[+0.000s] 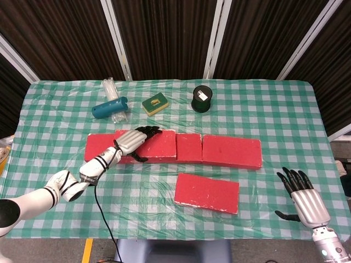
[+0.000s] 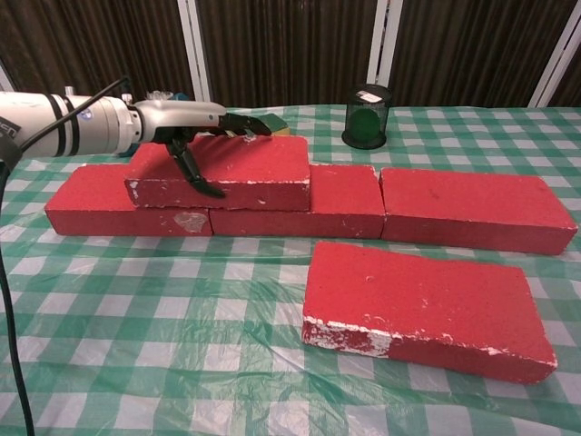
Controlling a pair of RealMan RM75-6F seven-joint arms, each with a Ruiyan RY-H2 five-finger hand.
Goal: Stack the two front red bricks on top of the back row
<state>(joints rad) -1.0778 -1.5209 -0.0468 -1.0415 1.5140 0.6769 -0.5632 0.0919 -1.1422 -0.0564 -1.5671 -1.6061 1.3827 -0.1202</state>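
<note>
A row of red bricks lies across the table: left brick [image 1: 98, 147], short middle stretch [image 1: 189, 148] and right brick [image 1: 231, 151]. One more red brick [image 1: 162, 146] [image 2: 259, 173] sits stacked on the row's left half. My left hand [image 1: 134, 141] [image 2: 195, 123] holds this stacked brick, fingers stretched over its top and thumb against its front face. A second loose red brick [image 1: 207, 193] [image 2: 422, 304] lies flat in front of the row. My right hand [image 1: 301, 200] hovers open at the table's front right corner, seen only in the head view.
Behind the row are a teal cylinder [image 1: 109, 107], clear plastic pieces [image 1: 109, 87], a green and yellow sponge [image 1: 155, 103] and a dark round jar [image 1: 202, 98] [image 2: 368, 116]. A black cable trails from my left arm over the front edge.
</note>
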